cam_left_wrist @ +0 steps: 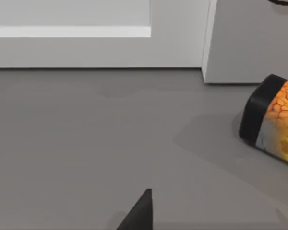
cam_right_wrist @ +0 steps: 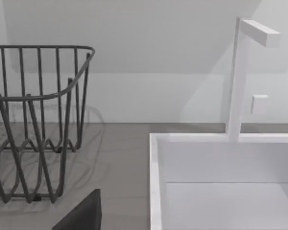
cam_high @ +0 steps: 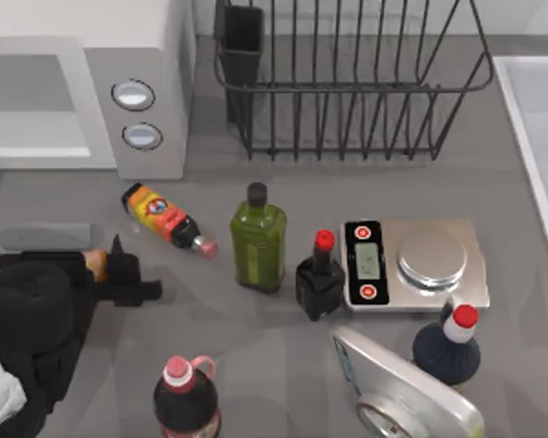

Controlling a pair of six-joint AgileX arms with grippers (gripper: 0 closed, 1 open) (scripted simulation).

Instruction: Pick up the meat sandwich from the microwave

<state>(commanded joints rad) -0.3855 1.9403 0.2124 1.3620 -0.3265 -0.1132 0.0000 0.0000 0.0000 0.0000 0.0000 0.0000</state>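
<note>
Left gripper [cam_high: 151, 290], finger spread not discernible, sits low before the microwave [cam_high: 151, 55], with an orange-brown bit at its wrist, possibly the meat sandwich [cam_high: 95, 263].

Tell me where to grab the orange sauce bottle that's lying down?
Grip the bottle across its labelled middle, coming down from above: it lies on its side, both long sides free, and the cap end is narrow.
</note>
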